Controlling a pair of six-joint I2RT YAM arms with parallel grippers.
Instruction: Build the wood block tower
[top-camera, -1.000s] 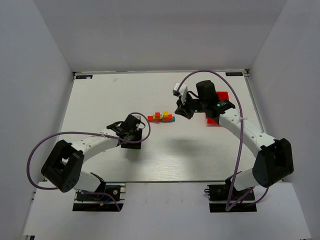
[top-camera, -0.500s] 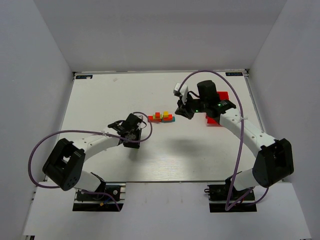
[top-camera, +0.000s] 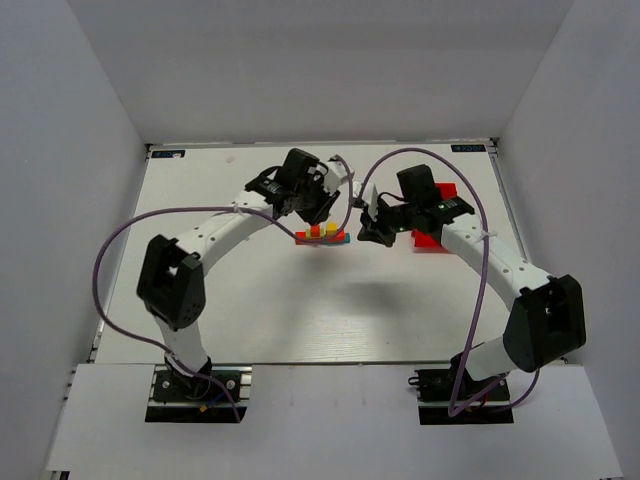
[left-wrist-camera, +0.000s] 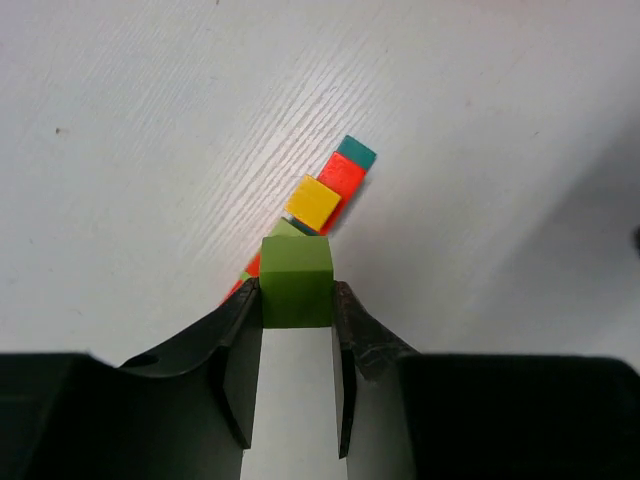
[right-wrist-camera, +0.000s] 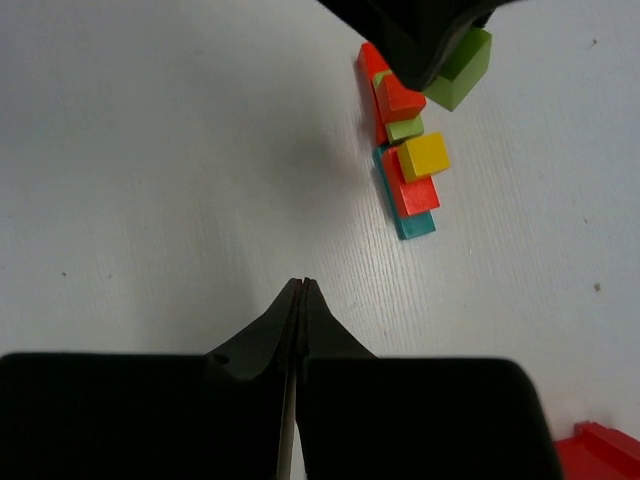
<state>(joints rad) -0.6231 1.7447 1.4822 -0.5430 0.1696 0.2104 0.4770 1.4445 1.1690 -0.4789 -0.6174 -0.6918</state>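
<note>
Left gripper (left-wrist-camera: 297, 295) clamps 1 lime-green cube (left-wrist-camera: 296, 275), hovering just above the tower (left-wrist-camera: 340, 178) mid-table. Right gripper (right-wrist-camera: 300, 292) is pinched closed, empty, near the tower's right side. Done: low stack of red, teal and lime-green pieces with 1 yellow and 1 red cube (left-wrist-camera: 313, 200) on top. Left: seat this cube. Whether more blocks remain, cannot tell.

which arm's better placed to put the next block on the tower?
Left. The left arm's fingers clamp a lime-green wooden cube close over the low tower of red, yellow, green and teal blocks. The right arm's fingers are shut on nothing, off to the tower's side.
</note>
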